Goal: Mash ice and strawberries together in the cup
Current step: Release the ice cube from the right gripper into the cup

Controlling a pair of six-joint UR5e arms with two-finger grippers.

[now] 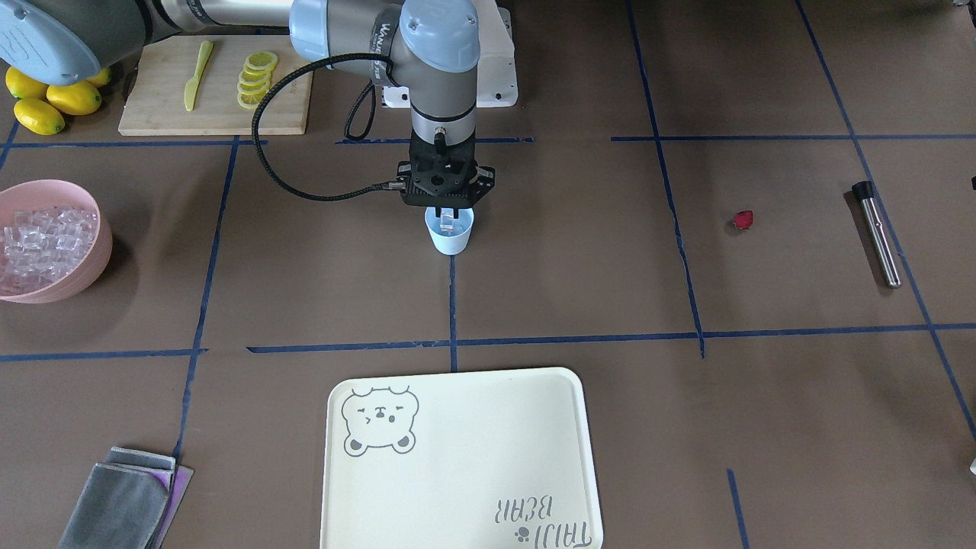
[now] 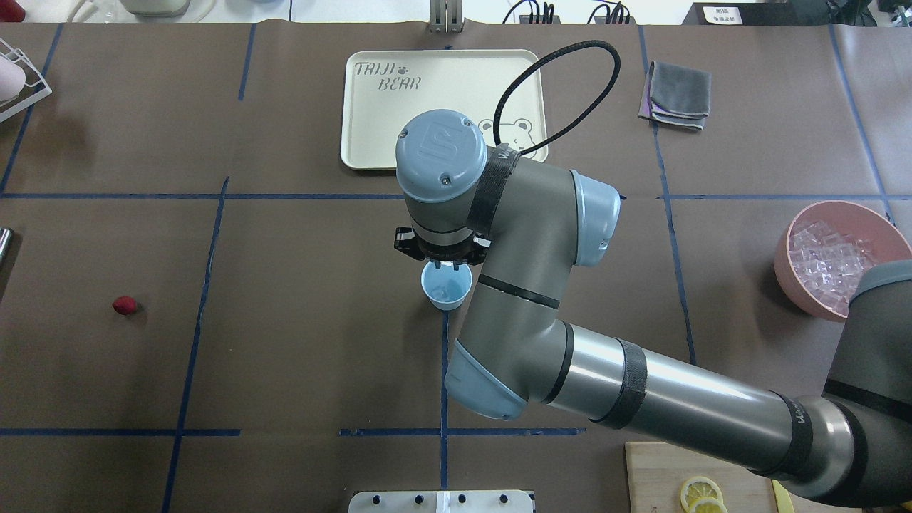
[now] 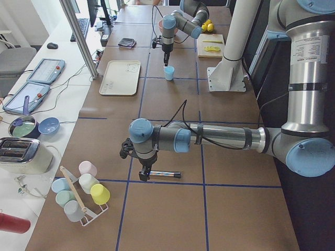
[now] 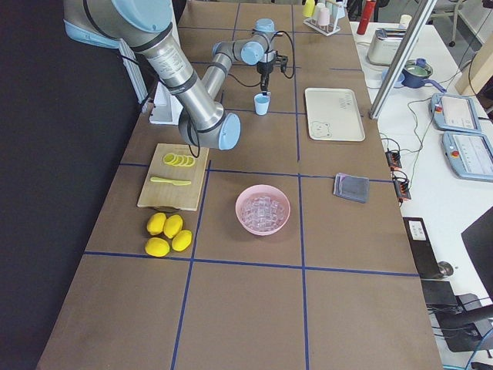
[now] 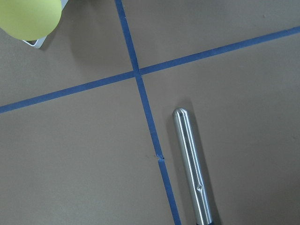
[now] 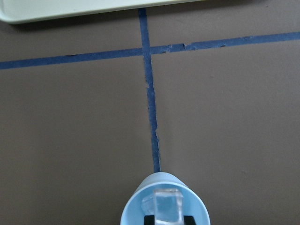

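The light-blue cup (image 1: 449, 238) stands upright at the table's middle, also in the overhead view (image 2: 446, 285). My right gripper (image 1: 448, 216) points straight down over its mouth, shut on a clear ice cube (image 6: 167, 206) held at the rim. More ice (image 1: 42, 240) fills the pink bowl (image 1: 91, 263). The strawberry (image 1: 743, 220) lies alone on the table, far from the cup. My left gripper (image 3: 143, 175) shows only in the exterior left view, hanging low by a steel muddler (image 5: 192, 168); it is wide open.
A cream tray (image 1: 457, 465) lies across from the robot. A cutting board (image 1: 160, 107) holds lemon slices and a knife, with whole lemons (image 1: 53, 103) beside it. A grey cloth (image 1: 122, 503) lies near the tray. A cup rack (image 3: 84, 193) stands at the left end.
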